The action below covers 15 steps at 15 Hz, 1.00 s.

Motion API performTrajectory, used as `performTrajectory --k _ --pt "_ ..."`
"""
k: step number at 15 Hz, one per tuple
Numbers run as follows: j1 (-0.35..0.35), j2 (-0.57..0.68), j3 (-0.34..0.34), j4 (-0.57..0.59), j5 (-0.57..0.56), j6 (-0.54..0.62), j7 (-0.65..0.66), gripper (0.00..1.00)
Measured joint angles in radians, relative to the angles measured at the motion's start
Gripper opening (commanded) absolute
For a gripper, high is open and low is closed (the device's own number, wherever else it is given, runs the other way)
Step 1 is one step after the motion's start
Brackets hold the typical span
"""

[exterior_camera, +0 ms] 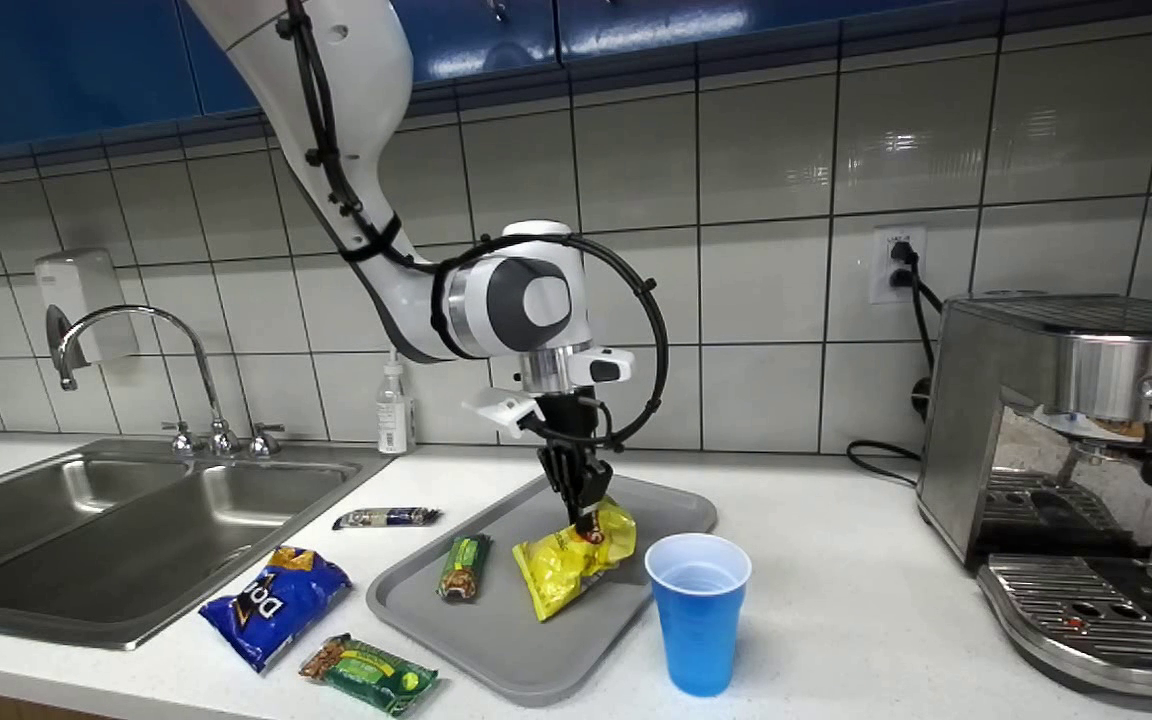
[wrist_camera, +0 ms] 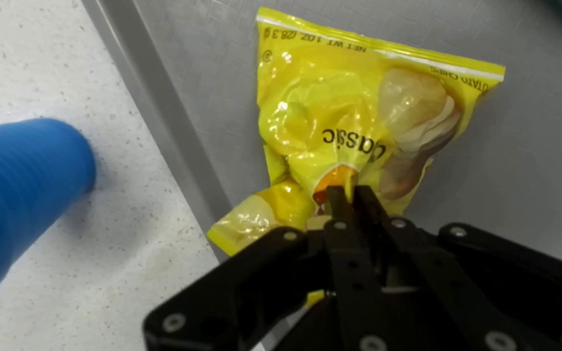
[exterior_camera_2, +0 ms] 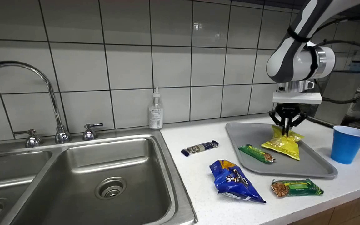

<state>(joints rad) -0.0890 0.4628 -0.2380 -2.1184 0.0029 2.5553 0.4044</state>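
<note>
In an exterior view, the gripper (exterior_camera: pixel 586 522) pinches a yellow Classic potato chip bag (exterior_camera: pixel 568 568) on the gray tray (exterior_camera: pixel 526 655), long axis slanting lower left to upper right. In an exterior view, the fingers (exterior_camera_2: pixel 283 129) stand nearly together. In the wrist view, the bag's sealed edge (wrist_camera: pixel 378 45) points away from them.

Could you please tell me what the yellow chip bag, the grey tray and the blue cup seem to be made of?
Yellow chip bag: probably glossy plastic film, since it catches the light and creases where the claw pinches it.
Grey tray: likely moulded plastic, fairly matte, with a fine woven-looking texture.
Blue cup: seemingly smooth plastic, judging by its soft sheen and faint ribs.
</note>
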Motion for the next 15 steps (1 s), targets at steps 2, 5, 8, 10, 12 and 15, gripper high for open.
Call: performTrajectory --k 2,5,8,10,12,15 --pt "0.0 0.001 -0.003 -0.002 0.0 0.006 0.0 0.0" --pt "-0.002 0.002 -0.009 -0.002 0.004 0.008 0.0 0.0" --pt "-0.012 0.002 -0.016 0.001 0.019 0.008 0.0 0.0" --pt "-0.026 0.001 -0.023 0.01 0.041 0.006 0.0 0.0" --pt "-0.047 0.0 -0.028 0.027 0.068 0.004 0.0 0.0" --pt "-0.073 0.0 -0.037 0.063 0.108 -0.008 0.0 0.0"
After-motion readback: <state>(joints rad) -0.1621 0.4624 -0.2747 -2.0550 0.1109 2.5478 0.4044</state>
